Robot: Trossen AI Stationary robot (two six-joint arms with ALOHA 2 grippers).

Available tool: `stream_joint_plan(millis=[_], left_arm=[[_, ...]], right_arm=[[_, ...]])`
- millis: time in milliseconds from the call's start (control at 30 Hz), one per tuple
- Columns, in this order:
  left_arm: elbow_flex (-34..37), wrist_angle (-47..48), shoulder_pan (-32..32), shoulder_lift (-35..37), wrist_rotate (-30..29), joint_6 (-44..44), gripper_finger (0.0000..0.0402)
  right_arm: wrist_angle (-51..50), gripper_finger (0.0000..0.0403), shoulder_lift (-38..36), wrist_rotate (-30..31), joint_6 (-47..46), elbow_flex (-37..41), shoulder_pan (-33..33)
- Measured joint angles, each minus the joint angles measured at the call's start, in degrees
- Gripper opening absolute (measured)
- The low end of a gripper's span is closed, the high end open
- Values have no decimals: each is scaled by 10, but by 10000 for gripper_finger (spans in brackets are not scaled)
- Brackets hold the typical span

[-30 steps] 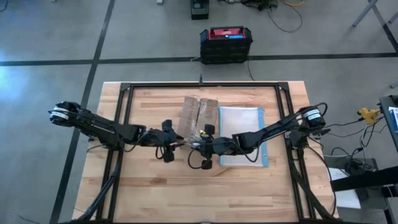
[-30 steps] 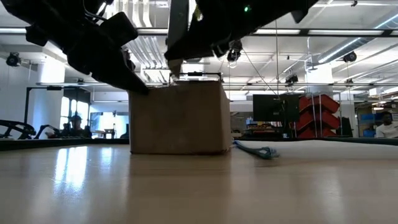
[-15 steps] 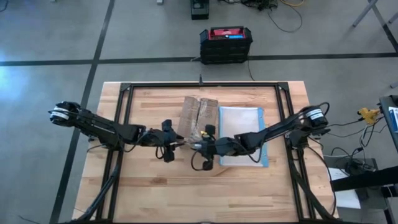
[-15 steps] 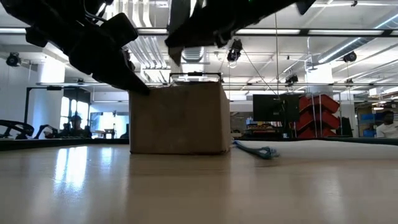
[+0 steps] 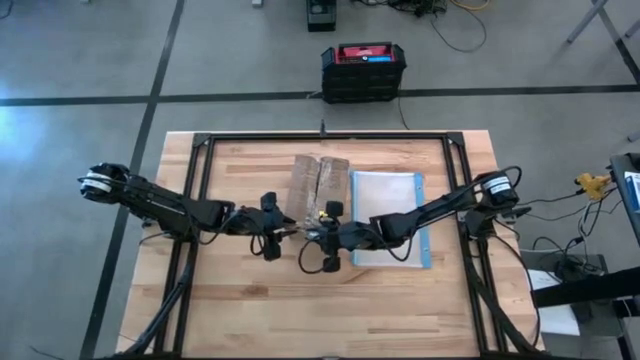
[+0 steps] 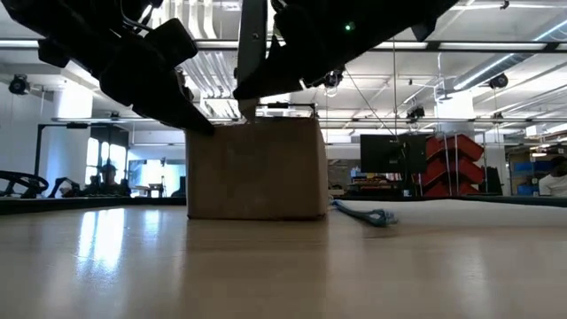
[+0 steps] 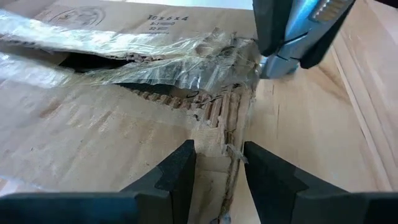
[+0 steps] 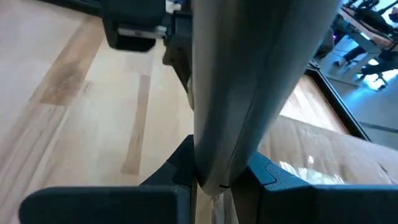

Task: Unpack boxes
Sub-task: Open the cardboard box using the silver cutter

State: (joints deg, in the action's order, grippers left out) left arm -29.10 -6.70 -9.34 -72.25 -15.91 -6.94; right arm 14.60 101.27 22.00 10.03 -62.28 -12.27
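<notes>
Since a second ago your right arm has slid a little toward the left of the high view, carrying its tool from just above the box's edge back down to it; the left arm and the box (image 5: 320, 186) have not shifted.

The box sits at the centre of the high view, near the table's (image 5: 250, 300) far edge, touching the flat clear pouch (image 5: 388, 215) with the blue edge on its right. It is plain brown corrugated cardboard, matte and ribbed where torn, with crinkled shiny tape (image 7: 174, 56) pulled ragged across the split seam. Expect it to be light and to skate on the smooth wood, stiff in its walls but soft at the frayed corner.

Your left gripper (image 7: 217, 168) stands closed, fingers either side of that torn corner, pinching it. Your right gripper (image 8: 217, 180) is clenched on a grey blade-like tool (image 8: 249, 81) at the seam. Take the flap's edge, not the slippery tape.
</notes>
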Motion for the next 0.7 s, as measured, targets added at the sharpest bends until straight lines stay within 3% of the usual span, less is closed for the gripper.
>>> stream_joint_plan(millis=[333, 700], left_arm=[[7, 0, -1, 1, -1, -13, 121], [8, -6, -1, 0, 0, -13, 123]], right_arm=[[-34, 42, -29, 12, 0, 1, -15], [9, 42, -6, -17, 28, 0, 9]])
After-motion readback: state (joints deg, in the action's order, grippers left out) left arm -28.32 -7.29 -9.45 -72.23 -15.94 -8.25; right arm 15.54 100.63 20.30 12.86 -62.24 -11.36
